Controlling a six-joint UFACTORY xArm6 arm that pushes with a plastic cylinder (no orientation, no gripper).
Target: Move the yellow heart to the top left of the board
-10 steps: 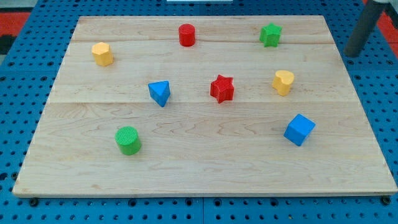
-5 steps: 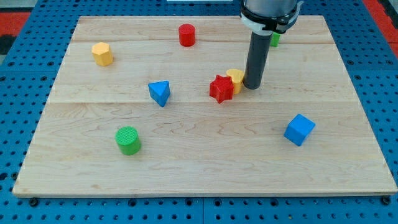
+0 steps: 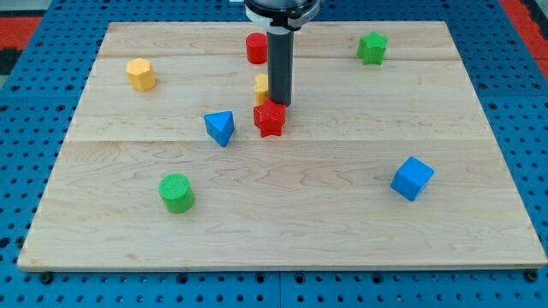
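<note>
I have no jaws and hold nothing; my tip (image 3: pixel 280 103) touches the yellow heart's (image 3: pixel 261 85) right side, just above the red star (image 3: pixel 269 118).

heart (image 3: pixel 261 84) left of my tip (image 3: pixel 280 103) | star (image 3: pixel 269 118) below tip | cylinder (image 3: pixel 255 47) above heart

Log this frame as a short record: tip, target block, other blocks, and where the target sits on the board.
tip: my tip at the yellow heart's right side, just above the red star
target: yellow heart, mostly hidden behind the rod
target place: upper middle of the board, not yet top left
near target: red star, red cylinder
left side: yellow block, blue triangle, green cylinder
right side: green star, blue cube
</note>
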